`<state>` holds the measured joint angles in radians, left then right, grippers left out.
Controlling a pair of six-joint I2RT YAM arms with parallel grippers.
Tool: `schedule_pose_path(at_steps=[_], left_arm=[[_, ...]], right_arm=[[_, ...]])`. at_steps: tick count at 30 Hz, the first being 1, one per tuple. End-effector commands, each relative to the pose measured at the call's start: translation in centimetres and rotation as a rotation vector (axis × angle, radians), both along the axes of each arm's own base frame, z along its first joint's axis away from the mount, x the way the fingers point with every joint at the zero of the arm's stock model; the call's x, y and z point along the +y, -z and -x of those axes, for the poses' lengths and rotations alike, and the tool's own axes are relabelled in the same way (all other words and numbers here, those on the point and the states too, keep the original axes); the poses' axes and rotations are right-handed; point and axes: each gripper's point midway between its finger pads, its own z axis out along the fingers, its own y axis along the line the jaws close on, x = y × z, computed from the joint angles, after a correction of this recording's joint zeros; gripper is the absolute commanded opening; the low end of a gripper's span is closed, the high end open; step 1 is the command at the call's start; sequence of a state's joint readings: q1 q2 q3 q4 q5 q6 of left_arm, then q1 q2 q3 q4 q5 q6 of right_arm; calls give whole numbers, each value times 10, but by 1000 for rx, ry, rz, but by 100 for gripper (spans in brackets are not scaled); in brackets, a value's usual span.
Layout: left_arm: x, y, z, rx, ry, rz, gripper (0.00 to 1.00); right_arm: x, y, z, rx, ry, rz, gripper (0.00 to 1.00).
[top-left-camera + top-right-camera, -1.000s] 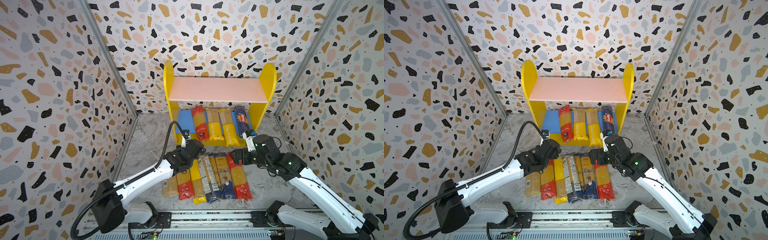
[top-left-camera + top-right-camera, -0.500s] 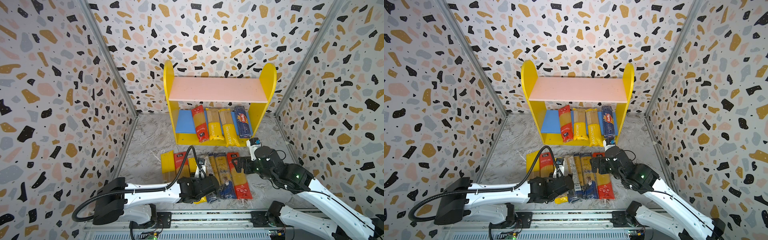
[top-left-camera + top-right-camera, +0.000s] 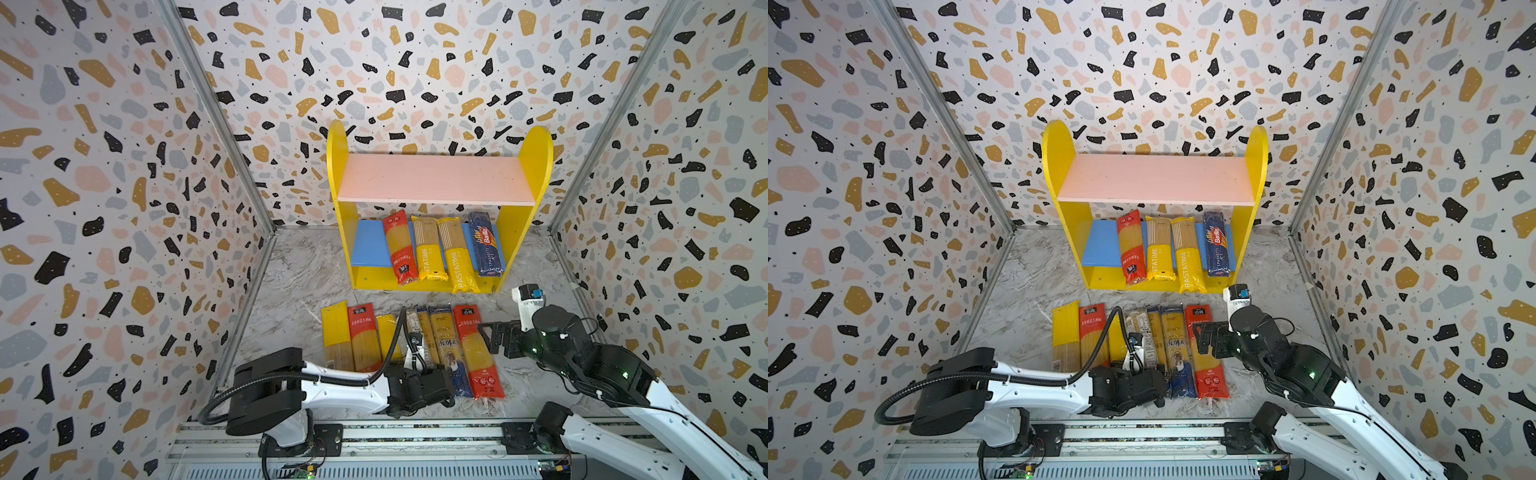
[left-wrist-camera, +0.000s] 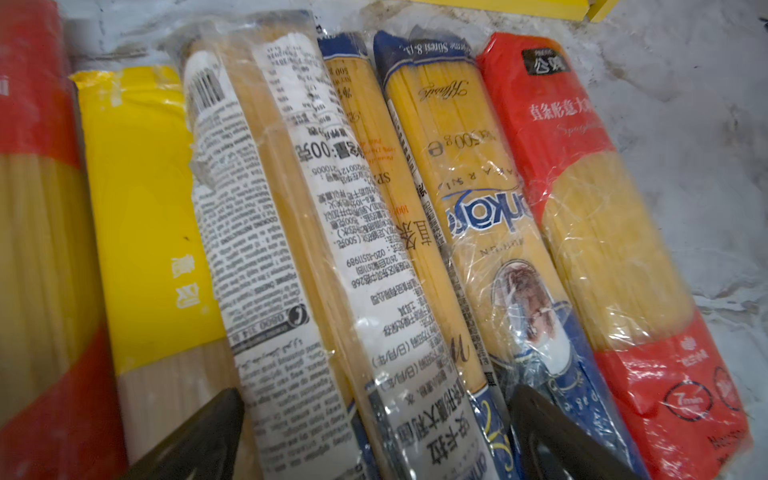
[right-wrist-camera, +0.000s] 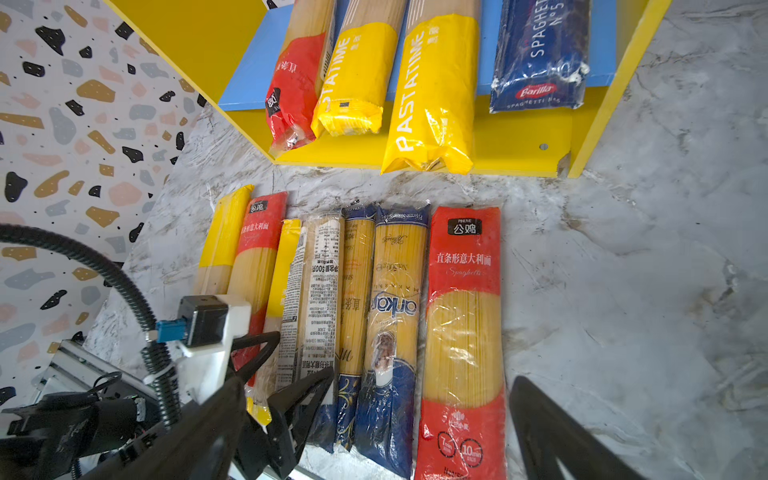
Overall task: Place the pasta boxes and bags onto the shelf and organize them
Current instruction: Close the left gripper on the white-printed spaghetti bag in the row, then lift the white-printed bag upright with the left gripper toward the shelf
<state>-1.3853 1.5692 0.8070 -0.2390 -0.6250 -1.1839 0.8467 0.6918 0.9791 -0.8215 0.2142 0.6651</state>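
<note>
yellow-sided shelf [image 3: 338, 166] holds 4 pasta packs [image 3: 451, 249] lengthwise on its blue lower board [image 3: 368, 245], ends overhanging the front, likely too long for it; pink upper board [image 3: 434, 176] bare. 7 more packs [image 3: 440, 345] lie tight side by side on the bench [image 3: 299, 266], so neighbours crowd any grasp. left fingers [image 4: 195, 432] apart, low over the near ends of the middle packs [image 4: 316, 232]; right fingers [image 5: 552, 428] apart and empty, well above the bench near the end red pack [image 5: 463, 316].
</note>
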Motion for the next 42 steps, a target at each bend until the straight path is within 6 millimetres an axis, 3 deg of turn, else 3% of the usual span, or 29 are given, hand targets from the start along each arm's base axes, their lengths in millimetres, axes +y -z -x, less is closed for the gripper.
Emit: schedule_pose_path(at_steps=[1,7,10,11,16,25,28,42], left_arm=[[-9,1,0,8,-20,18,100],[-17,21,2,38,-14,-13,100],[-20,30,3,52,-10,-29,95],[-21,32,4,56,-7,-29,90],[-11,35,5,65,-10,-44,49],[21,1,0,-10,-30,-51,9],[30,-9,-1,-36,-22,-51,1],[73,-46,0,-87,-61,-6,0]], right_arm=[[-6,2,4,-1,-2,14,99],[-8,4,7,-9,-9,17,99],[-9,5,7,-10,-8,20,99],[-9,4,7,-12,-10,19,99],[-9,4,8,-17,-15,22,99],[1,14,3,-1,-35,34,99],[6,15,1,4,-44,32,99],[22,1,-11,-14,-67,31,99]])
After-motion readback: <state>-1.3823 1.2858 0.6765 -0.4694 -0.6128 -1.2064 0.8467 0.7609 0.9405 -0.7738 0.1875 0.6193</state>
